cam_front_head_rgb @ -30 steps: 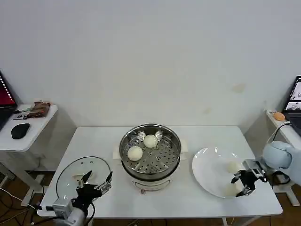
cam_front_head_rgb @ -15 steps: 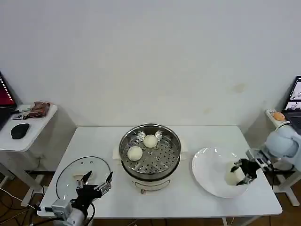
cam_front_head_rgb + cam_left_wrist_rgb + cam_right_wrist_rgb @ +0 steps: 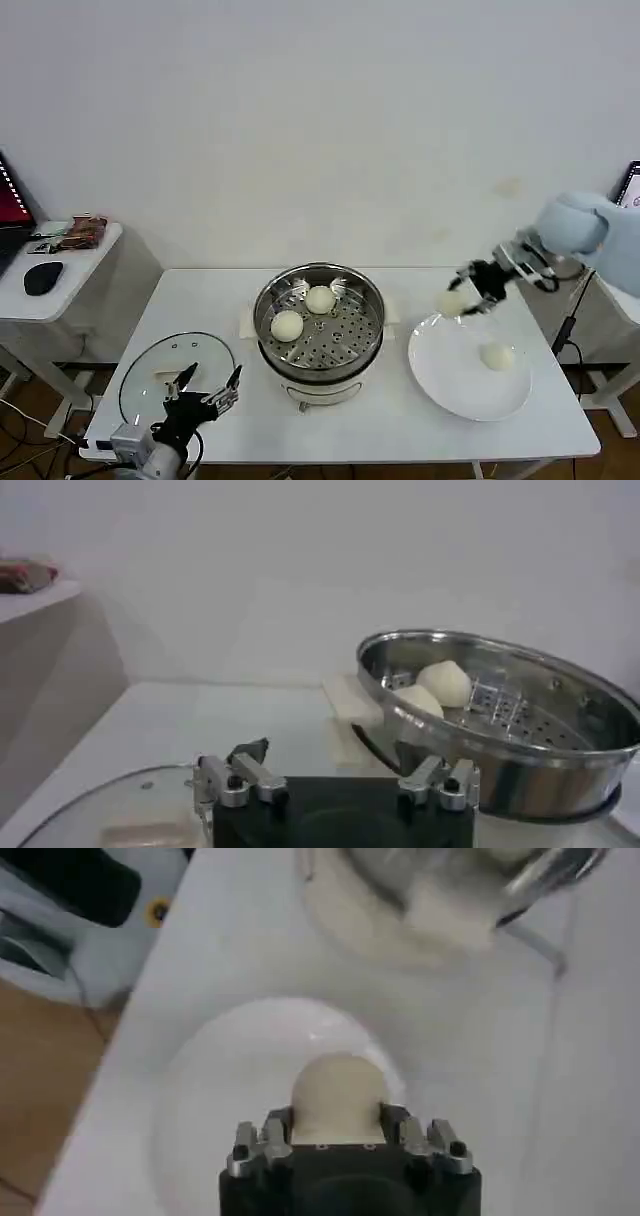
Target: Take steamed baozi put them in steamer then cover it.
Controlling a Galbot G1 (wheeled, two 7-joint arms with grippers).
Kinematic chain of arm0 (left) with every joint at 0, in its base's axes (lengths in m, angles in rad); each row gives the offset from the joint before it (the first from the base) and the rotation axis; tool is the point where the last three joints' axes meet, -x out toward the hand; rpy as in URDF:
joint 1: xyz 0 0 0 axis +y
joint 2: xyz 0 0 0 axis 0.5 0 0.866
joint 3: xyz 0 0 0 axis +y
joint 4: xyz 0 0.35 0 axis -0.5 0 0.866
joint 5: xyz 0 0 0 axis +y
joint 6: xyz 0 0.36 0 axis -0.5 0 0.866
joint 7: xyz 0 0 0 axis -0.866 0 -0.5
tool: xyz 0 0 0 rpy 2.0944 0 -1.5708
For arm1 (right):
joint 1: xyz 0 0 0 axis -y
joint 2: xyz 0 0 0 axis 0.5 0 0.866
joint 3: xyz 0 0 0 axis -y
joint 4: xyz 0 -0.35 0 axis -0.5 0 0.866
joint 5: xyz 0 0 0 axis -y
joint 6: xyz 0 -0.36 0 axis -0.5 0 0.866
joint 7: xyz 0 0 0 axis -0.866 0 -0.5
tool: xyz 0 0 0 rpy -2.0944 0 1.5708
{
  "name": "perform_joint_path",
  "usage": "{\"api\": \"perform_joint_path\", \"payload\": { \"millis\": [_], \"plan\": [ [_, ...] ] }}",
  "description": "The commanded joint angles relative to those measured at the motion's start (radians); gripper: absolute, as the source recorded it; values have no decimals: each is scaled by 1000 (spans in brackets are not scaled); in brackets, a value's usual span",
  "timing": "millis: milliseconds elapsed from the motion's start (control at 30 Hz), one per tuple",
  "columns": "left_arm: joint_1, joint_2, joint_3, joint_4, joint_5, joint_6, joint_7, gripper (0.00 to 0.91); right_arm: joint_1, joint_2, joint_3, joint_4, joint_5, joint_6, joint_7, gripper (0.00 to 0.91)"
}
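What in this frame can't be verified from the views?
- Cover: its handle sits behind the open left hand in the head view; the left wrist view cuts off its rim.
- Held baozi: its underside is hidden by the right hand in the right wrist view.

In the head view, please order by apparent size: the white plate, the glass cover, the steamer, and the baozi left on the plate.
1. Steamer and white plate: alike, unsure.
2. Glass cover, partly behind the left tool.
3. Baozi, clearly smallest.

A white plate (image 3: 450, 375) sits on the white counter (image 3: 400, 430); a black mouse (image 3: 42, 278) lies on a side desk (image 3: 30, 305).
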State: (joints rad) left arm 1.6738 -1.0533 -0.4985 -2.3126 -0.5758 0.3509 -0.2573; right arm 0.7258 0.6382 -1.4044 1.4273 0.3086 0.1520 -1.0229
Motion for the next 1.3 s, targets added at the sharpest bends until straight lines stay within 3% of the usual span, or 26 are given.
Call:
{"api": "perform_joint_path", "payload": {
  "millis": [33,233,500,733,1300],
  "plan": [
    [-1,3,-2,0,-2,0,1,907,72,235,-4,-95,56,134,49,584],
    [2,5,-6,-3,-4,1,0,907,44,323,15,-129,61,212,64,584],
    [0,5,-11,-3,-7,1,-1,907,-4,361,37,-83,36,253,88,595],
    [-2,6,-14,-3,-7,2,-3,907,-40,405,50,-78,-37,305,109,595],
    [9,2,-34,0,-6,-2,-3,907,-86,420,35,-2,-130,354,133,595]
  ]
}}
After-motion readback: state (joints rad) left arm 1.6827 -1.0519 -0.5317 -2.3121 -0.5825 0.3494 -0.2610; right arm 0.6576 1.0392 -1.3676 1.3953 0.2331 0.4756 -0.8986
